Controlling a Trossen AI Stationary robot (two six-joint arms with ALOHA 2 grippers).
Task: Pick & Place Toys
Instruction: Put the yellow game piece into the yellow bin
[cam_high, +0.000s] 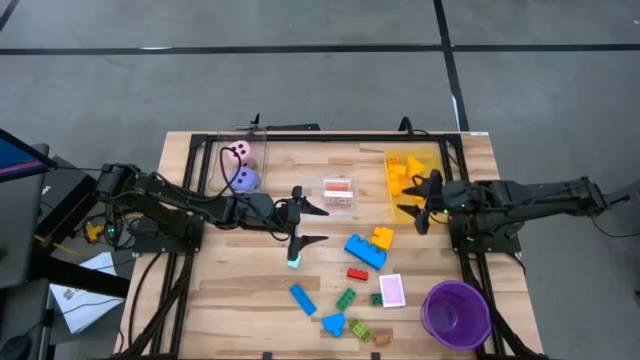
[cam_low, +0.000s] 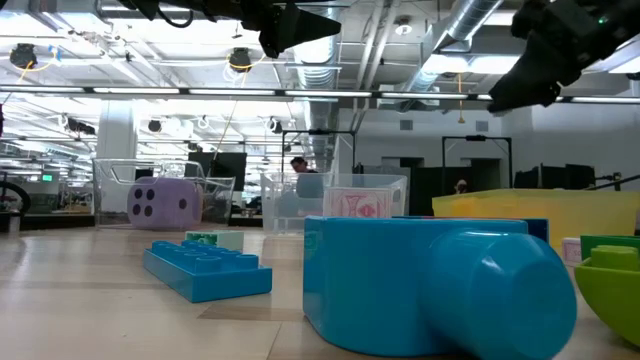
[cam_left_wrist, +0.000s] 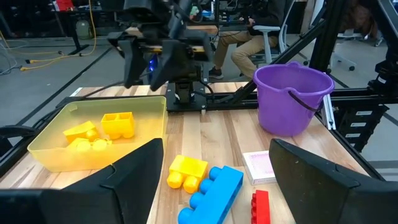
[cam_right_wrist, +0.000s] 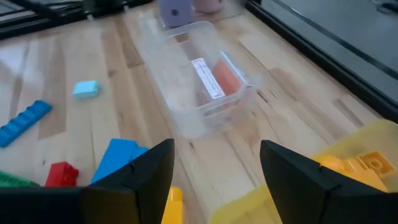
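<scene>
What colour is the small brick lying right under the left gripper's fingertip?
Light teal brick; clearest in the high view, also in the right wrist view.

Wood table, plastic toys

Matt planked table; glossy plastic bricks; clear bin; purple cup seems smooth plastic.

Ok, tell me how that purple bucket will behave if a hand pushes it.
The purple bucket stands upright and looks hollow and empty, so it is probably light and would slide on the smooth wooden table. Pushed near the rim it may tip, then roll, being round.
</scene>
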